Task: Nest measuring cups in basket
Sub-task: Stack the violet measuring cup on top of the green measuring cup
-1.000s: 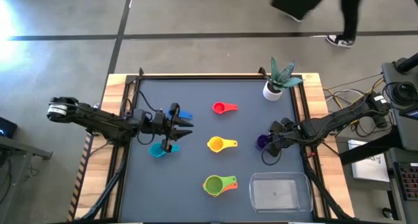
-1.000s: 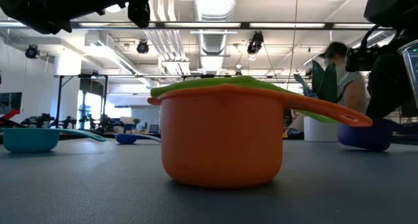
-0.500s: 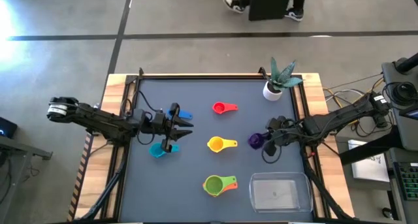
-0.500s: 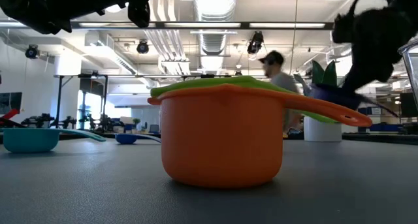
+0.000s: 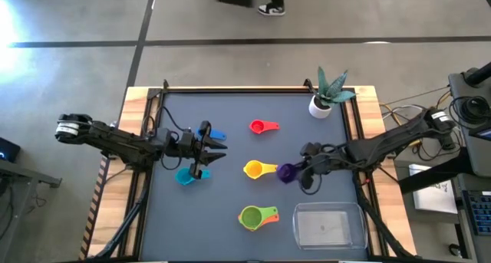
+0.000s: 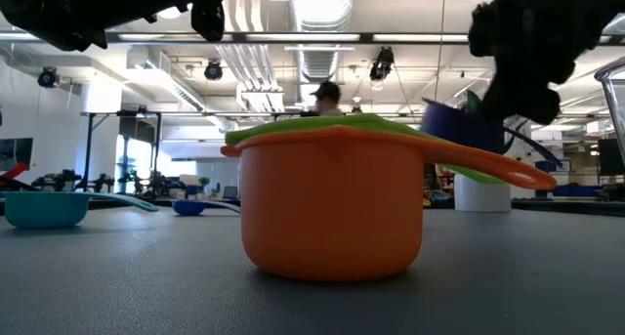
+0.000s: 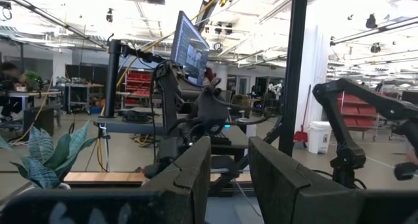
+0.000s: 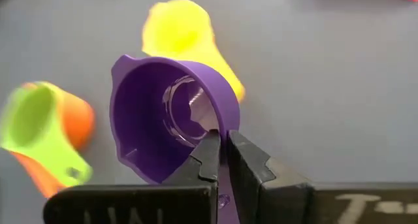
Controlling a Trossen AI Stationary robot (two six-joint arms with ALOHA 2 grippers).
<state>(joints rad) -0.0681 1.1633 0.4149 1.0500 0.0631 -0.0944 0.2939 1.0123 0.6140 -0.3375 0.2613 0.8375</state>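
Bright, even indoor light; sharp up close, soft elsewhere.

Long ceiling strip lamps point(image 6: 317, 3) blaze white and bleach the room behind the table. The dark grey matte table mat point(image 5: 230, 125) shows only faint shadows. A white glare patch point(image 5: 11, 18) burns the floor far beyond the left pincer point(image 5: 213, 149). The small purple plastic measuring cup point(image 8: 171, 123) in the right pincer point(image 8: 223, 160) is crisp, while the yellow plastic cup point(image 8: 186, 38) and stacked green-and-orange cups point(image 8: 46, 129) beyond it are blurred.
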